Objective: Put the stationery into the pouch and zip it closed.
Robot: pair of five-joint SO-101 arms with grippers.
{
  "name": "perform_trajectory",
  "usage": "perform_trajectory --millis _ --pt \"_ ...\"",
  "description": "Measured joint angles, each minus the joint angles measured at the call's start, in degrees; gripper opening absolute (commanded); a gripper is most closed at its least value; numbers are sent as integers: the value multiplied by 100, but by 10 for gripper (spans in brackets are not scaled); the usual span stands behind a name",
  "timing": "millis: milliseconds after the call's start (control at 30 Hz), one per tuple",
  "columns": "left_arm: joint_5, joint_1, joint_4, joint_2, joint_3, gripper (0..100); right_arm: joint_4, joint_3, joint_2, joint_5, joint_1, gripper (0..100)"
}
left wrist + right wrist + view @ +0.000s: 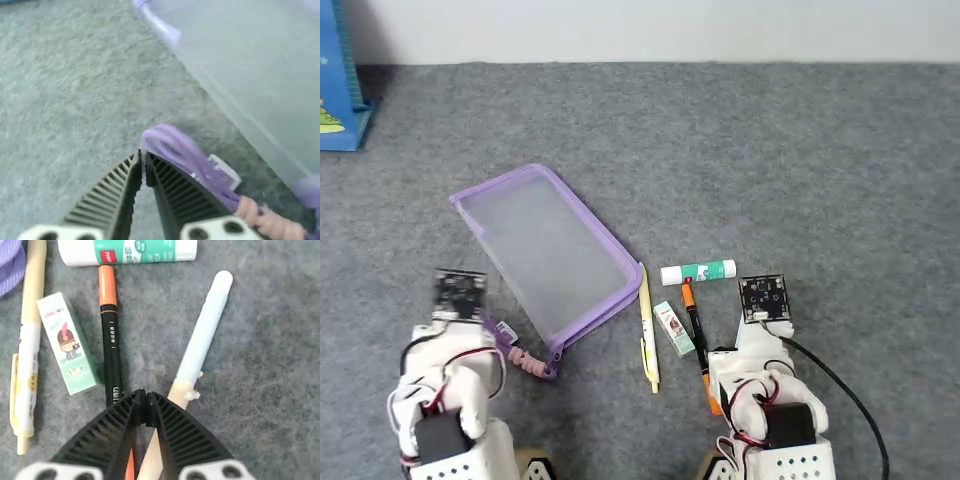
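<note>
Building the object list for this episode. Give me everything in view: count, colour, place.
pouch: 1, clear with purple trim, flat on the table, left of centre
pull: 1, purple strap with pink coil, at the pouch's near corner
yellow pen: 1, pale yellow, just right of the pouch
small box: 1, green, between the yellow and orange pens
orange pen: 1, orange and black, right of the small box
glue stick: 1, white and green, crosswise beyond the pens
pale pen: 1, pale blue-white, beside the orange pen
blue box: 1, far left edge
table: grey covering
left fingers: black, shut, tips beside the pull
right fingers: black, shut, over the orange pen
</note>
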Motion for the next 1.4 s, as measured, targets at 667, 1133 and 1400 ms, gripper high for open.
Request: perform_trajectory --millis 667,1133,1400 --pt "-800 1204 519 0 114 90 255 -1310 -53 -202 -18 8" --pt "-1327 1222 651 941 -818 89 255 -1310 -53 -220 -18 8" --pt "-1758 2163 624 4237 -2391 115 255 -1310 -53 -220 -18 8"
